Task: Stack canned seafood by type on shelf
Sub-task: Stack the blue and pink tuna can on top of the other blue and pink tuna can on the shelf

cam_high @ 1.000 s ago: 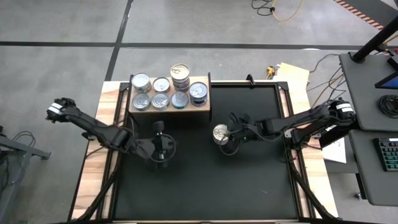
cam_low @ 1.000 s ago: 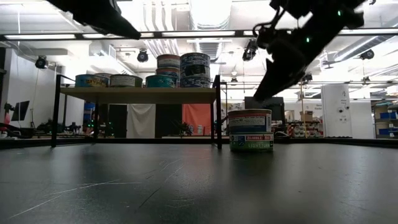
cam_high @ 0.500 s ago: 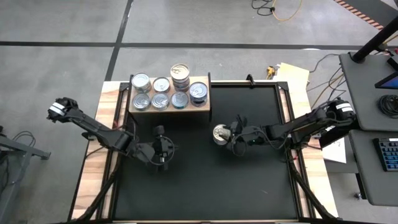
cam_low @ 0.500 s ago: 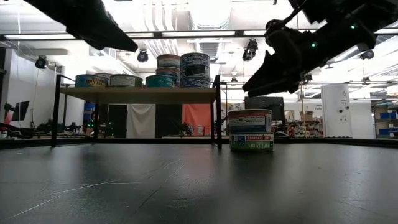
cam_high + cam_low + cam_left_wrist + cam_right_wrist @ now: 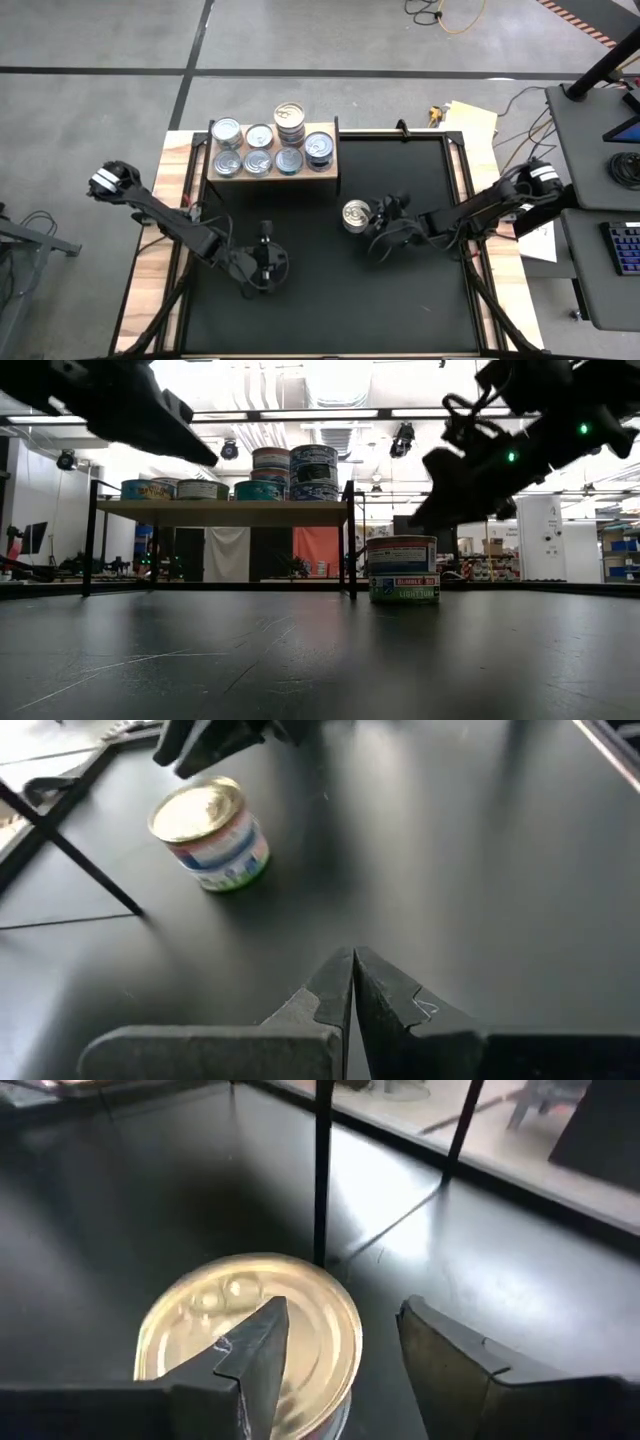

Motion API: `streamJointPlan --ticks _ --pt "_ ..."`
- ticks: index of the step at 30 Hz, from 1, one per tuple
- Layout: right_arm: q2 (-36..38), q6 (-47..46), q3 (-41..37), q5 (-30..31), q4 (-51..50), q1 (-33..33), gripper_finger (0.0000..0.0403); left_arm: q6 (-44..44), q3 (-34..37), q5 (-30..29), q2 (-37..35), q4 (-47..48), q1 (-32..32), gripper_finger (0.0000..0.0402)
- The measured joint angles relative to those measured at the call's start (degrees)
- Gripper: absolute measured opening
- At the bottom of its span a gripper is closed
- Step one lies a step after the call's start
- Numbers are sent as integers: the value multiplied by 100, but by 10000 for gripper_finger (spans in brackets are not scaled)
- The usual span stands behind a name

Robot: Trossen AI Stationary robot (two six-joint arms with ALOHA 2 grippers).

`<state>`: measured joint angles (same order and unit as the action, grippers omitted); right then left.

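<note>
Gold-topped can [image 5: 354, 214] standing upright on counter [image 5: 400, 300], sitting at 9 o'clock of right end effector [image 5: 384, 222], just beside; fingers part-open, holding nothing. Left end effector [image 5: 266, 262] pinched closed, waiting farther off.

The can [image 5: 250, 1325] just ahead of my right pincer [image 5: 340, 1355] has a smooth gold metal lid, glossy, with pressed rings; its paper label looks satin. My fingers [image 5: 455, 1365] are dark matt plastic with faint scuffs. The table [image 5: 400, 300] is black, matt, lightly scratched, its side edges pale wood. The shelf [image 5: 215, 173] by its far edge is light-brown wood on thin dark metal legs.
</note>
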<state>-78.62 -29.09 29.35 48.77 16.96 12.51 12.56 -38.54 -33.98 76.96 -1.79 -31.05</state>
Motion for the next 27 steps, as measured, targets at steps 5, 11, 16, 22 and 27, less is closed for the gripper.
streamJointPlan --ticks 5,11,16,22,27 --pt "-423 -538 -31 -41 37 154 165 20 -69 0 314 -69 -148 0" --pt "-651 -717 54 34 68 354 146 -45 -227 -4 677 -142 -177 0" --pt "-751 -737 67 31 71 531 132 -213 -299 -14 851 -193 -179 0" --pt "-854 -727 67 4 206 709 120 -525 -251 -159 855 -615 -179 0" --pt "-968 -718 109 -11 220 748 114 -693 -185 -160 855 -987 -179 0"
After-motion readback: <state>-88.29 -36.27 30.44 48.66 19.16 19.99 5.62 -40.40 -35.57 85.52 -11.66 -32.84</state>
